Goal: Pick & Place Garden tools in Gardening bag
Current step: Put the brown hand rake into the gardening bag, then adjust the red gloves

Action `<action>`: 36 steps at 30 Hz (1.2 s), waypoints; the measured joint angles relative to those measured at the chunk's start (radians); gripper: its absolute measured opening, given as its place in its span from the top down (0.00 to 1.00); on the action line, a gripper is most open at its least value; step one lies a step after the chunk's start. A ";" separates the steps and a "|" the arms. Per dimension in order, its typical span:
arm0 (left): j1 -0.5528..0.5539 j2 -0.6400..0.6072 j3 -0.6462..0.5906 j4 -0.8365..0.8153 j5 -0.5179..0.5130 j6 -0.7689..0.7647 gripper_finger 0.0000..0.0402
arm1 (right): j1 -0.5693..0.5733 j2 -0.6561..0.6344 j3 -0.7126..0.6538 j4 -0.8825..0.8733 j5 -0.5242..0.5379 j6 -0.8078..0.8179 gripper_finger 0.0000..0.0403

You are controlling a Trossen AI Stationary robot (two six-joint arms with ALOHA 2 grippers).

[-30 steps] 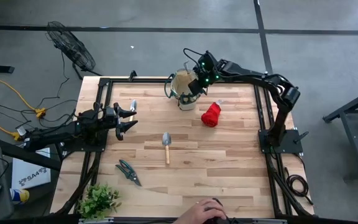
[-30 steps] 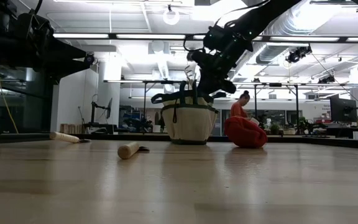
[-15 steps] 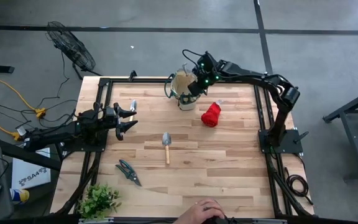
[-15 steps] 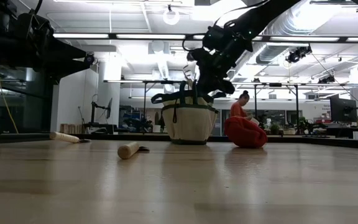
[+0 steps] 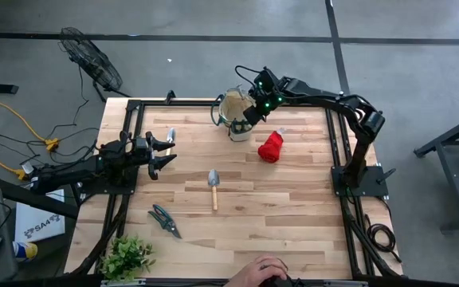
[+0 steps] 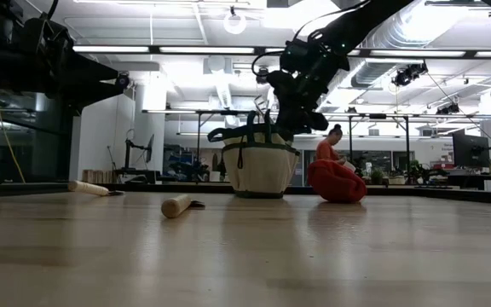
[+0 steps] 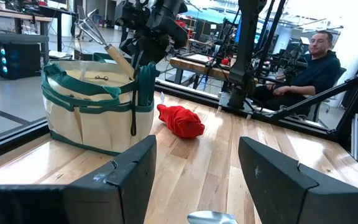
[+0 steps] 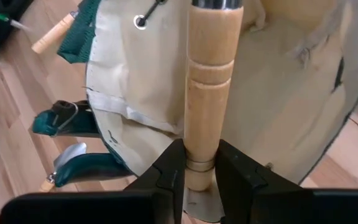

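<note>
From above, the right gripper point(image 5: 251, 112) hangs over the gardening bag point(image 5: 235, 114) at the tabletop's far edge, the red bundle point(image 5: 270, 147) just beside it; the trowel point(image 5: 213, 185) lies mid-table, the pruning shears point(image 5: 164, 219) toward the near-left corner, and the left gripper point(image 5: 163, 151), fingers spread, waits by the left edge. The level view shows the bag point(image 6: 260, 169) upright. The right wrist view shows the fingers point(image 8: 166, 177) pinching the hand fork point(image 8: 207, 93) by its wooden handle over the bag.
</note>
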 joint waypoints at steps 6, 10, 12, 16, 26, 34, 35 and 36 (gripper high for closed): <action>0.000 0.000 0.000 0.000 0.000 0.000 0.44 | 0.000 0.000 0.000 -0.019 0.028 0.000 0.79; 0.000 0.000 0.000 0.000 0.000 0.000 0.44 | 0.000 0.000 0.000 -0.019 0.031 0.000 0.79; 0.000 0.000 0.000 0.000 0.000 0.000 0.44 | 0.000 0.000 0.000 -0.019 0.031 0.000 0.79; 0.000 0.000 0.000 0.000 0.000 0.000 0.44 | 0.000 0.000 0.000 -0.018 0.032 0.000 0.79; 0.000 0.000 0.000 0.000 0.000 0.000 0.44 | 0.000 -0.041 0.000 0.005 0.114 0.007 0.78; 0.000 0.000 0.000 0.000 0.000 0.000 0.44 | 0.000 -0.045 0.000 0.046 0.124 0.055 0.69; 0.000 0.000 0.000 0.000 0.000 0.000 0.44 | 0.000 -0.045 0.000 0.051 0.123 0.058 0.66; 0.000 0.000 0.000 0.000 0.000 0.000 0.44 | 0.000 -0.048 0.000 0.055 0.122 0.058 0.64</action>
